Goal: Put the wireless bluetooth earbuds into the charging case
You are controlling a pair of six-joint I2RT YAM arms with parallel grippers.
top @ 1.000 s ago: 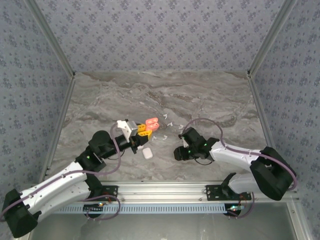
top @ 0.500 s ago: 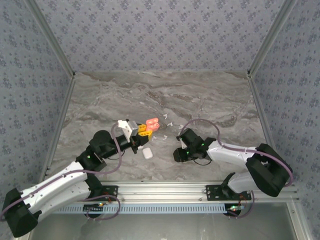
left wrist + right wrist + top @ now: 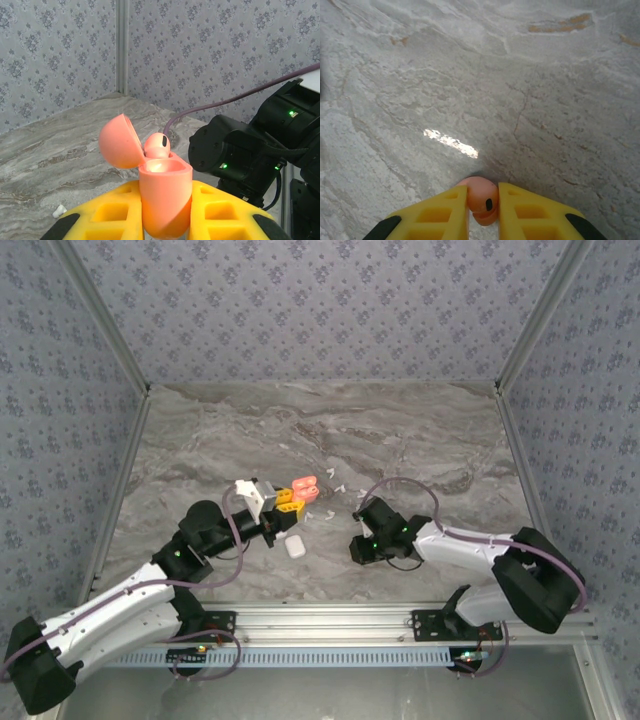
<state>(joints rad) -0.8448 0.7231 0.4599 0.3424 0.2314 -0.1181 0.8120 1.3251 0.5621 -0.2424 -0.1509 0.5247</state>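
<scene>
A: Left pincer [image 3: 165,216] status?
B: It is clamped on the orange-red charging case [image 3: 165,192], with 1 yellow finger [image 3: 116,215] on each side of the body. The case is upright and held above the desk [image 3: 55,150].
A: Lid?
B: The lid [image 3: 120,141] is swung open, to the left in the left wrist view. The seated orange-red earbud [image 3: 157,144] sits in the case with its head poking above the rim.
A: Right pincer [image 3: 483,210]?
B: Narrow, closed on the second orange-red earbud [image 3: 481,197]. The bud's dark spot faces the wrist camera. It hangs low over bare marble, and contact with the desk cannot be told.
A: Where is that relative to the case?
B: In the top view the right arm [image 3: 470,550] reaches in from the right, and its wrist is near the case but apart from it. The left wrist view puts that black wrist housing behind the case.
A: Anything else on the desk?
B: 1 closed white case [image 3: 295,547] lies just beside the left pincer on the near side. Several white earbuds [image 3: 320,515] lie loose between the 2 arms and a bit farther back.
</scene>
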